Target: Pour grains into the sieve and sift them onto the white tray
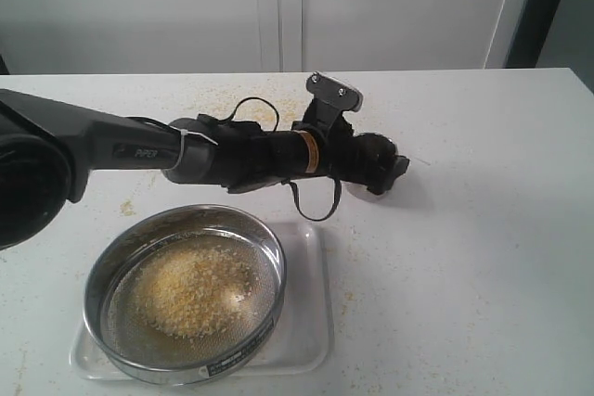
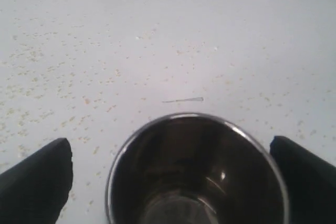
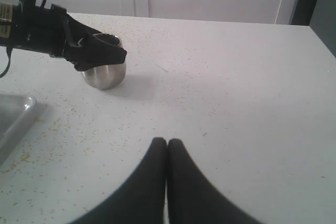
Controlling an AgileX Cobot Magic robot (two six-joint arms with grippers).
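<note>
The sieve [image 1: 121, 271] sits on the white tray [image 1: 311, 326] at the front left. A heap of yellow and whitish grains [image 1: 190, 289] lies on its mesh. My left arm reaches across the middle of the table. Its gripper [image 1: 382, 176] is open around a small steel cup [image 2: 197, 177] that stands upright on the table. Only one finger stands clear of the cup's wall. The cup [image 3: 105, 74] looks empty inside. My right gripper [image 3: 167, 143] is shut on nothing, high over bare table to the right of the cup.
Thin yellow crumbs [image 1: 223, 95] are strewn over the white table behind the arm and around the tray. A corner of the tray [image 3: 13, 111] shows in the right wrist view. A white wall stands behind the table.
</note>
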